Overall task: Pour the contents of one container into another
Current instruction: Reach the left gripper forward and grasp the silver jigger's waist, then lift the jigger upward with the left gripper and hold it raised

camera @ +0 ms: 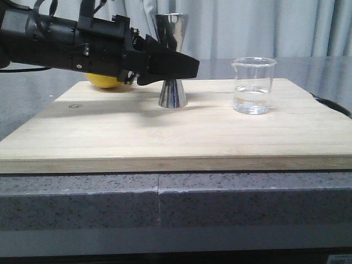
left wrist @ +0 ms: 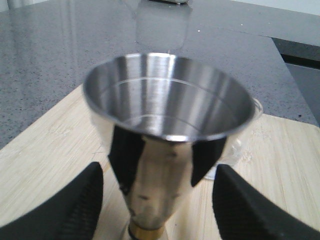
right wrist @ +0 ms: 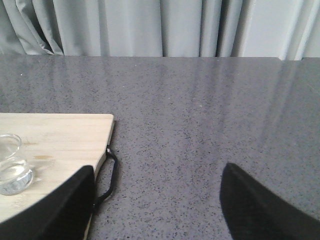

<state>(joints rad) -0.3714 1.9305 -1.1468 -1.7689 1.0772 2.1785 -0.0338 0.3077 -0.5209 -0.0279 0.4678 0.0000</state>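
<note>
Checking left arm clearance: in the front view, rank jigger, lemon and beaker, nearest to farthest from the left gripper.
1. Jigger: at the left gripper, its fingers level with the waist.
2. Lemon: behind the arm, at the board's back left.
3. Beaker: far right of the board, well clear.

The jigger [camera: 172,60] stands mid-board [camera: 165,137], the beaker [camera: 253,85] well apart to its right. A lemon [camera: 104,81] sits behind-left (mostly hidden by the arm). The left gripper [left wrist: 157,200] brackets the jigger's waist.
</note>
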